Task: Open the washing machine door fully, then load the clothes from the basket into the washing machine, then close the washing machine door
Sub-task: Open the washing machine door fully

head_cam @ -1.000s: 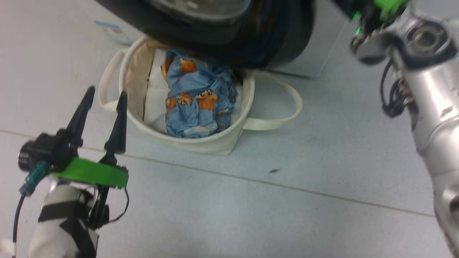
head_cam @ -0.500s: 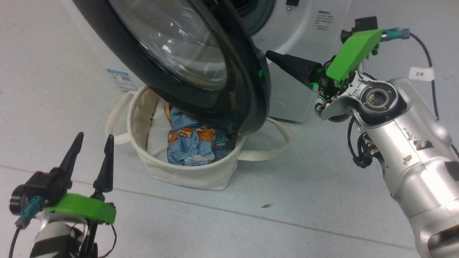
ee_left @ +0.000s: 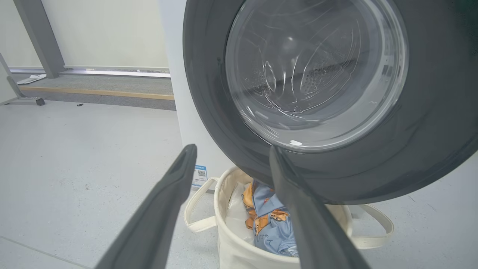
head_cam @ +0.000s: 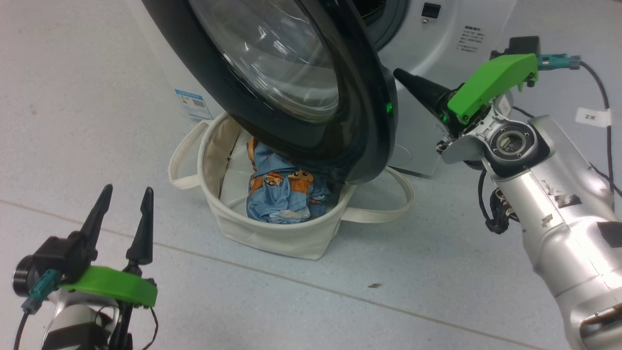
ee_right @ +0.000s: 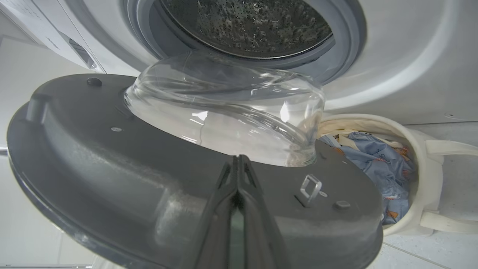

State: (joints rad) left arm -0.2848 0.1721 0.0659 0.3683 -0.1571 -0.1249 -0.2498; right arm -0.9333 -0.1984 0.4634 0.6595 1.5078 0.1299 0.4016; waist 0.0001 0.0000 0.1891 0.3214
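The washing machine door (head_cam: pixel 362 126) stands part open, its lower rim over the basket (head_cam: pixel 272 236) holding the clothes (head_cam: pixel 279 194). At the door's 3 o'clock, just beside its inner face, the nearer right gripper (head_cam: pixel 403 78) has its fingers pressed together. The left gripper (head_cam: pixel 126 190), at 8 o'clock and well apart, is spread and empty.

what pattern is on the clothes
The clothes are light blue with orange-brown cartoon bears, best in head view.

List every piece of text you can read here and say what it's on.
"2" followed by a blurred character: white cable tag.
Blue label sticker on the side of the washing machine: print too small to read.
Printed lines on the washing machine's front panel: too small to read.
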